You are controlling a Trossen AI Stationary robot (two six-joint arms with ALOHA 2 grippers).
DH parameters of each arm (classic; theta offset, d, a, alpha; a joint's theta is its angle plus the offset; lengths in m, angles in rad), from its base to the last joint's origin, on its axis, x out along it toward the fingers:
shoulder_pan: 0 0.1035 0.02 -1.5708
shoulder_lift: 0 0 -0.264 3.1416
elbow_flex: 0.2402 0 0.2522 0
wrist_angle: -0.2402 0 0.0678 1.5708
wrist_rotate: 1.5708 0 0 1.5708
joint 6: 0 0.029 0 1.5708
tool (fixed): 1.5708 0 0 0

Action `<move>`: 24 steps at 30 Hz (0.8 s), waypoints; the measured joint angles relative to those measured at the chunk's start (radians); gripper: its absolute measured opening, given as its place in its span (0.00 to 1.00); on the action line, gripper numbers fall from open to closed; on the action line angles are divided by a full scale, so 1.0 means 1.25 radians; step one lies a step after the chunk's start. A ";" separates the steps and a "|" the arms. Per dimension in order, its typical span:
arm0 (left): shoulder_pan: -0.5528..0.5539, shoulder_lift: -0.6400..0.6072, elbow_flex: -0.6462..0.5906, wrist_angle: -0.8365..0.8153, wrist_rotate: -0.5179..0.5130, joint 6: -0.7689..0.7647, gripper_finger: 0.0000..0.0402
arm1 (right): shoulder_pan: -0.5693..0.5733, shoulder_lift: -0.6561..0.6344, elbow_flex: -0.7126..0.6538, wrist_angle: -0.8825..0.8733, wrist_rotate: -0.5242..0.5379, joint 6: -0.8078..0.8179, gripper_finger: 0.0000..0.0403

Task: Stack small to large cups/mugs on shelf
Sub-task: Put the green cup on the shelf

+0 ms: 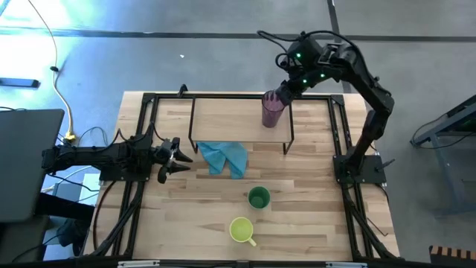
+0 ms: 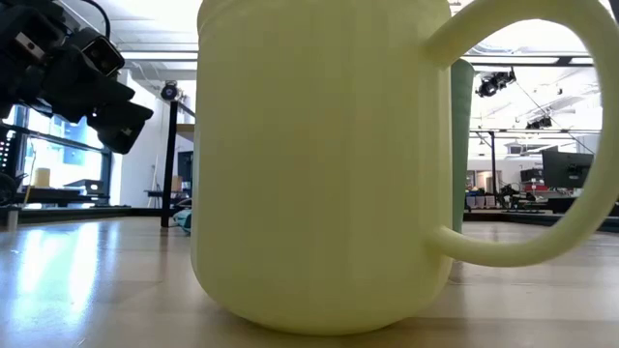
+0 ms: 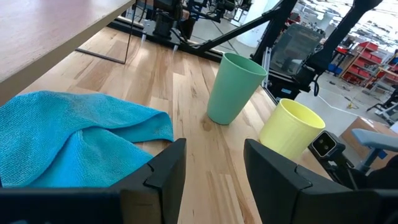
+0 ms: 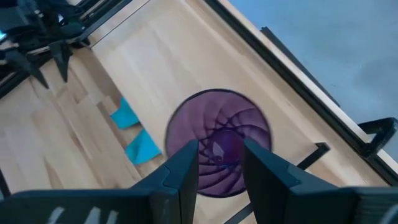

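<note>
While the purple tumbler (image 1: 272, 109) stands upright on the shelf (image 1: 223, 119), the right gripper (image 1: 282, 92) hangs just above its rim, and the right wrist view looks straight down into its mouth. Those jaws stand parted and hold nothing, with both fingertips lined up over the opening, so I cannot tell whether they are placed for a rim grip or have just let go.

Judged from this, the largest cup is set as the base and the smaller ones remain to be nested. The green cup (image 1: 259, 197) and the yellow-green mug (image 1: 242, 229) sit on the surface well away from the right jaws, closer to the left gripper (image 1: 181, 158), which waits with parted, empty jaws just beside the blue cloth (image 1: 224, 157). The next move calls for clearing the tumbler and reaching for the green cup.
</note>
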 joint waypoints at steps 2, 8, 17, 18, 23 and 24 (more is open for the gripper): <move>0.000 0.000 0.000 0.000 0.000 0.000 0.37 | 0.014 0.000 0.000 0.000 0.000 0.001 0.27; 0.000 0.000 0.000 0.000 0.000 0.000 0.37 | 0.081 -0.008 0.000 0.000 0.009 0.002 0.27; 0.000 0.000 0.000 0.000 0.013 -0.014 0.37 | 0.233 -0.018 0.000 0.000 0.059 0.002 0.27; 0.000 0.000 0.000 0.000 0.020 -0.020 0.37 | 0.252 -0.018 0.000 0.001 0.066 0.002 0.27; 0.000 0.000 0.000 0.008 0.056 -0.045 0.37 | 0.349 -0.025 0.000 0.014 0.120 -0.010 0.27; 0.000 0.000 0.000 0.013 0.061 -0.053 0.37 | 0.369 -0.026 0.000 0.016 0.133 -0.014 0.27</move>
